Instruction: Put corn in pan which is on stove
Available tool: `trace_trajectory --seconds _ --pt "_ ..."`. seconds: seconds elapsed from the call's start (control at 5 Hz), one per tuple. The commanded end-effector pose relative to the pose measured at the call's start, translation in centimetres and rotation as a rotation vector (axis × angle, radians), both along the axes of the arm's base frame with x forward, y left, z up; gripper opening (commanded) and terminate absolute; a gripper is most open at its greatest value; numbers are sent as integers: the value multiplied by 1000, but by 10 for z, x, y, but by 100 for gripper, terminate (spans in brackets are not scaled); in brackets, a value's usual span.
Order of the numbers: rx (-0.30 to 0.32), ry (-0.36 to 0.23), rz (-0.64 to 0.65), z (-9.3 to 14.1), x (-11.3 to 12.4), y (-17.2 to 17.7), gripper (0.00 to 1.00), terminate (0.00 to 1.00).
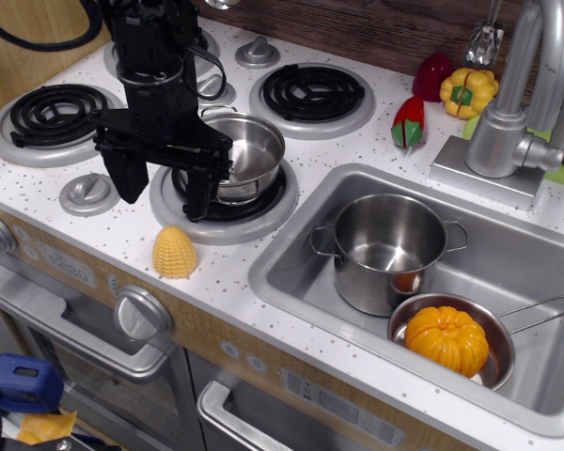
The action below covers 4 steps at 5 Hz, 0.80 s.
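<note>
The corn [175, 252] is a small pale-yellow ribbed dome. It lies on the white speckled stove [103, 230] near the front edge, just in front of the front right burner's left part. The pan [249, 155] is a small shiny steel pot sitting on that front right coil burner. My gripper [164, 193] is black and hangs above the burner's left rim. Its two fingers [130, 178] are spread apart and empty. It is above and slightly behind the corn, and partly hides the pan's left side.
A steel sink [508, 272] at right holds a taller steel pot [387, 246] and a long-handled pan with an orange pumpkin [446, 340]. A faucet [522, 103], a yellow bell pepper [468, 91] and red peppers [409, 122] stand behind it. Grey knobs [87, 193] sit between burners.
</note>
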<state>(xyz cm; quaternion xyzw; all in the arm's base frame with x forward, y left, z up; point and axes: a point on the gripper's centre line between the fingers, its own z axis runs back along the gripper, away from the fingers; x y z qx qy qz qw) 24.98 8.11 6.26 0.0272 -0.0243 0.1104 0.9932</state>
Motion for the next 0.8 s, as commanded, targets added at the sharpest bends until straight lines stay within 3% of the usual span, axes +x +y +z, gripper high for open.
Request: trace_trajectory --seconds 0.0,0.6 --pt "0 0 0 0 0 0 100 0" --pt "-47 -68 -2 -33 0 10 100 0"
